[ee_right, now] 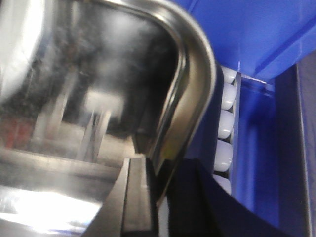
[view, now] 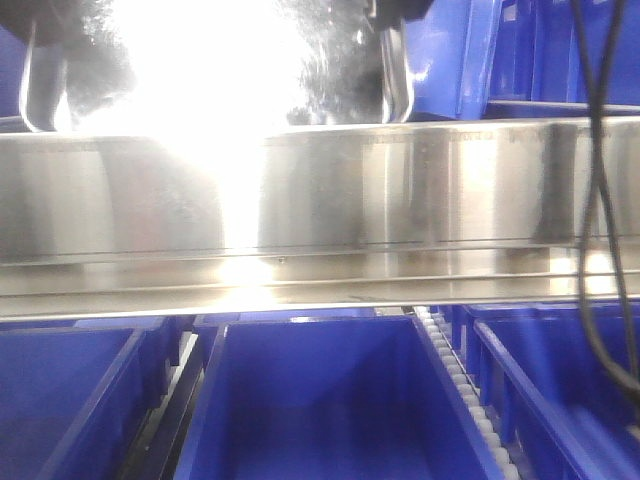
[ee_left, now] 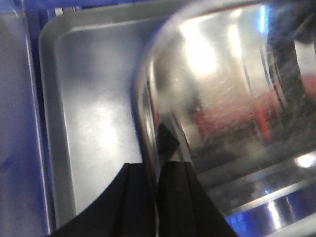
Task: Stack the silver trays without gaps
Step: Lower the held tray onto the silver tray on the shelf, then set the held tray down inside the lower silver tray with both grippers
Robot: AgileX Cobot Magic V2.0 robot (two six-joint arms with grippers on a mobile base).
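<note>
My left hand (ee_left: 157,173): clamped on top tray (ee_left: 222,98) rim.
My right hand (ee_right: 160,180): same.
Next: I square it over bottom tray (ee_left: 94,123), lower level.

Two silver trays: a flat tray (ee_left: 94,123) and a tilted tray (ee_left: 222,98) over it. Two hands: the left hand (ee_left: 155,168) and the right hand (ee_right: 165,168). One steel rail (view: 400,200). Blue bins: three below the rail, a left bin (view: 60,400), a middle bin (view: 320,400) and a right bin (view: 560,400), and at least one upper bin (view: 460,60) above it. The white rollers (ee_right: 225,123) are clear enough to count.
</note>
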